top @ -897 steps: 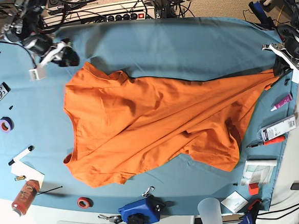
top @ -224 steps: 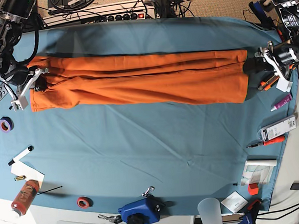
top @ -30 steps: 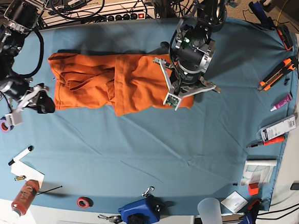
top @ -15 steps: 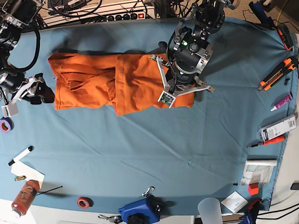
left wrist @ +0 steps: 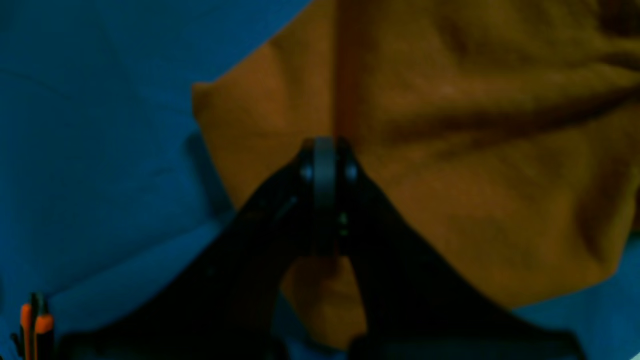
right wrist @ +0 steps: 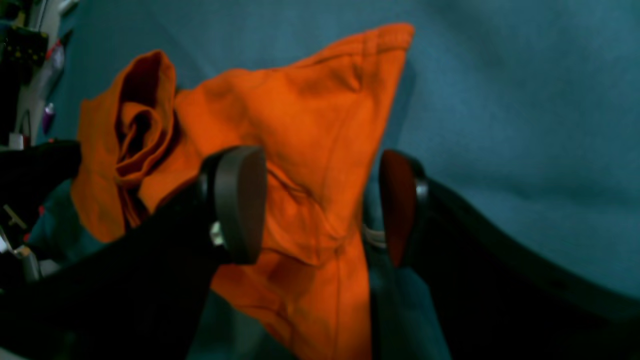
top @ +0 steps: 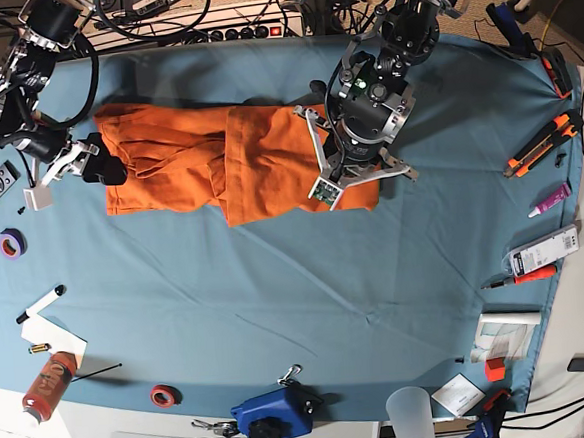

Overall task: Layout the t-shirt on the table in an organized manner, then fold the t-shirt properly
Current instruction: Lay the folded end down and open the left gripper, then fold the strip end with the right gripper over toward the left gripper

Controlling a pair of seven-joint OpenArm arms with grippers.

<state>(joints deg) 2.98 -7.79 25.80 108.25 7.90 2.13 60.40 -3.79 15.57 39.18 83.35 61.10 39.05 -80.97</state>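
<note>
- Across the whole base view spreads the table, teal-blue, with small tools along its margins.
- On the table's far half lies the t-shirt, a long orange band; its end under the left hand is doubled over the middle, so a thicker layer sits there.
- Over the shirt's doubled end hangs the left arm; its hand has its tips pressed together, with a ridge of orange cloth running up from them. Whether cloth is pinched between them I cannot tell.
- At the shirt's other end is the right hand, fingers spread wide; one pad lies over the cloth, the other just past the shirt's edge over bare table. It grips nothing.
- Near the table's front edge sits a blue tool, well apart from the shirt.
</note>
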